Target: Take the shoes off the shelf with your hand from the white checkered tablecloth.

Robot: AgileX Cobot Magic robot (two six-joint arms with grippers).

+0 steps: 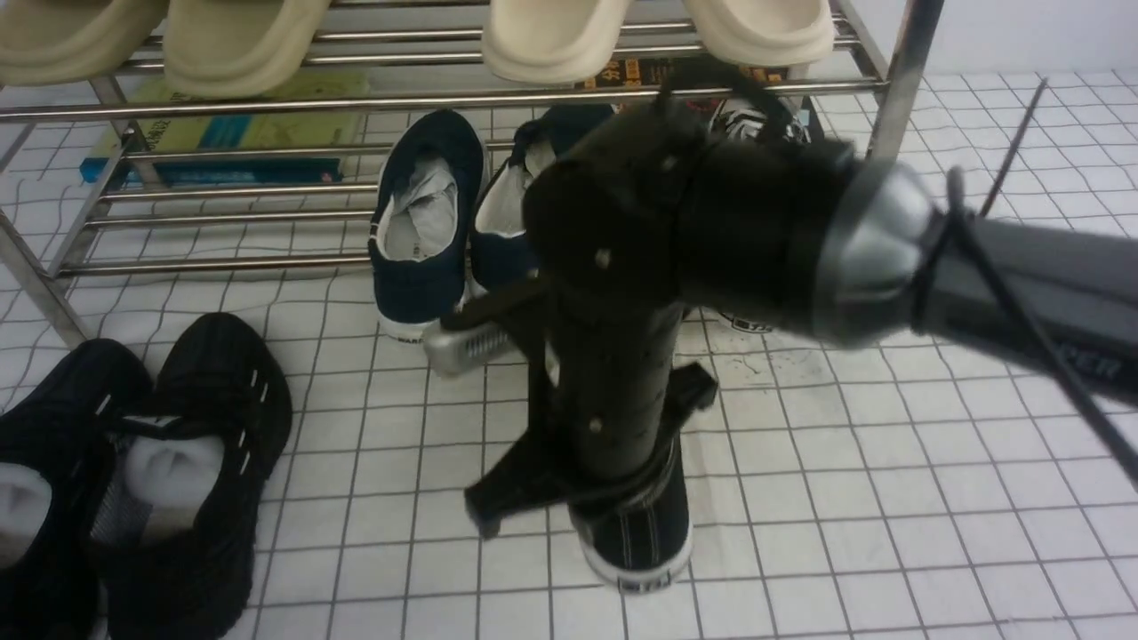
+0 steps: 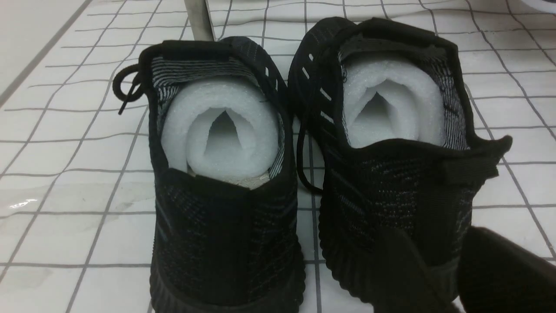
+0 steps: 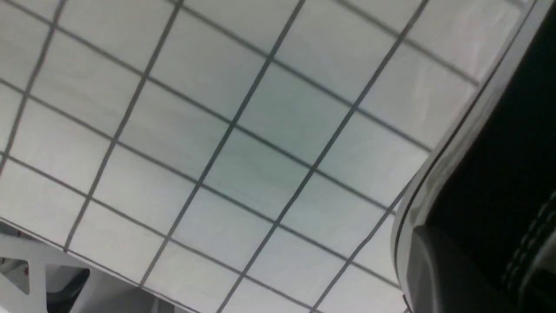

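Our right gripper points straight down in front of the shelf. Its fingers are pressed together and, as far as we can judge, they pinch the heel collar of one black canvas sneaker. The wrist hides the exact contact. This sneaker is off the rack, either resting on the white checkered tablecloth or just above it; we cannot tell which. The second canvas sneaker sits on the lower tier behind the arm, with little more than its laces showing. Our left gripper is spread and holds nothing, just behind the black mesh sneakers.

A thin pinch on soft canvas may slip, or the shoe may swing if the arm moves quickly. When we reach for the second one, the thick forearm could bump the navy slip-ons or catch its cable on the rack post.

The cloth lies wrinkled under the rack, so a dragged sole could pull it. Beige slippers fill the top tier, books lie below, and a pale wall stands behind.
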